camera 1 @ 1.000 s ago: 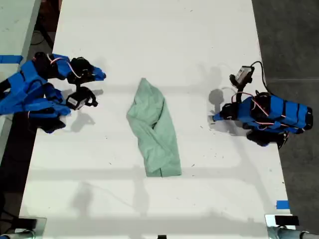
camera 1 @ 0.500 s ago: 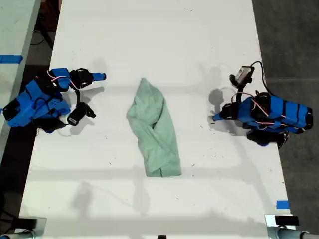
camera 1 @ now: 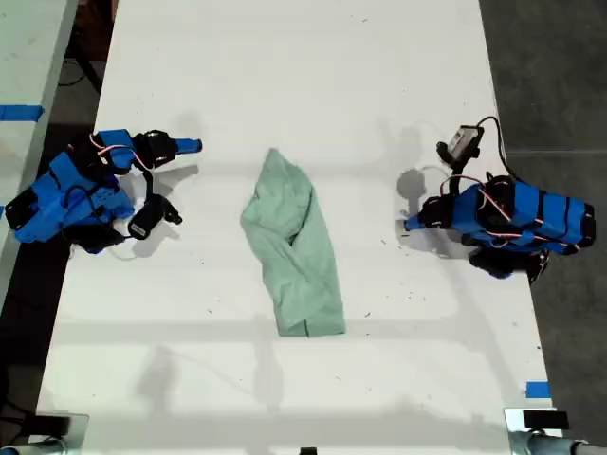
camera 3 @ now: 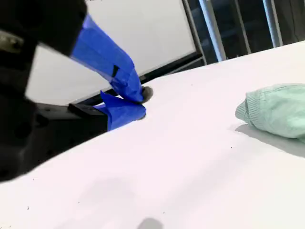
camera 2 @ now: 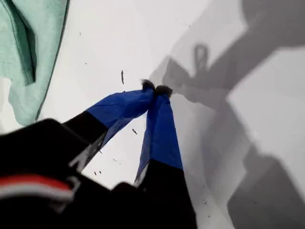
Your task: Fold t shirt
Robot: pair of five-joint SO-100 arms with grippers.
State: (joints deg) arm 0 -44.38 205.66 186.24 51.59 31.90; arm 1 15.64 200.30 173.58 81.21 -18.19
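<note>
T shirt [camera 1: 292, 248] mid-table [camera 1: 285, 66] (arms flanking).

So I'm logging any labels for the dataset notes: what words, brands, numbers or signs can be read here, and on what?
None can be read in any view.
The t shirt shows no print or tag.
The table bears only specks.
The blue tape marker is blank.

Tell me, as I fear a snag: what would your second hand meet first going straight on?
Probably nothing: my second hand points across bare table toward its edge, with the t shirt off to one side. Depth is unclear, so it may pass close.
</note>
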